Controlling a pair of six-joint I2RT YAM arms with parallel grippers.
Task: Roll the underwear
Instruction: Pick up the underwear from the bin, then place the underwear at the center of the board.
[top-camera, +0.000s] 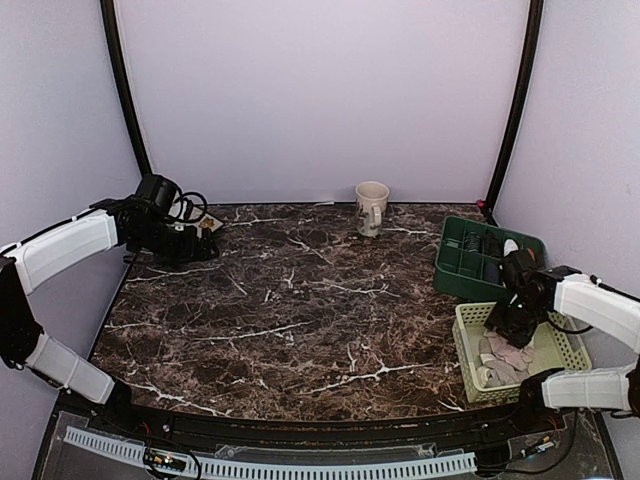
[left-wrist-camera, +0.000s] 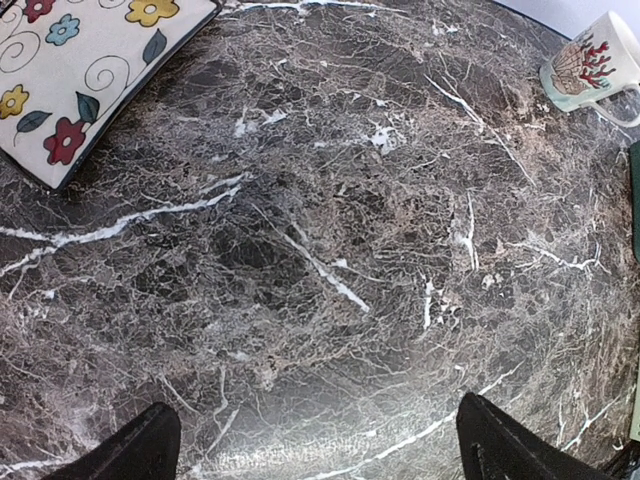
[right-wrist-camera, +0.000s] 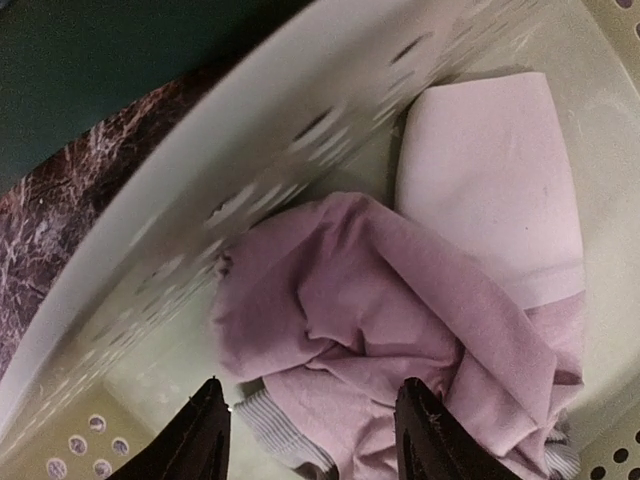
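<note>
The dusty pink underwear (right-wrist-camera: 370, 320) lies crumpled in a pale yellow-green basket (right-wrist-camera: 300, 110), with a paler cream-pink panel (right-wrist-camera: 490, 180) beside it. In the top view the pink cloth (top-camera: 508, 352) shows in the basket (top-camera: 560, 345) at the right edge. My right gripper (right-wrist-camera: 312, 435) is open, its jaws just above the pink cloth inside the basket; it also shows in the top view (top-camera: 505, 325). My left gripper (left-wrist-camera: 320, 450) is open and empty above bare marble at the far left (top-camera: 205, 243). The navy striped garment is not in view.
A beige mug (top-camera: 372, 207) stands at the back middle, also in the left wrist view (left-wrist-camera: 595, 65). A dark green tray (top-camera: 470, 262) with dark items sits behind the basket. A flowered white pad (left-wrist-camera: 70, 70) lies near the left gripper.
</note>
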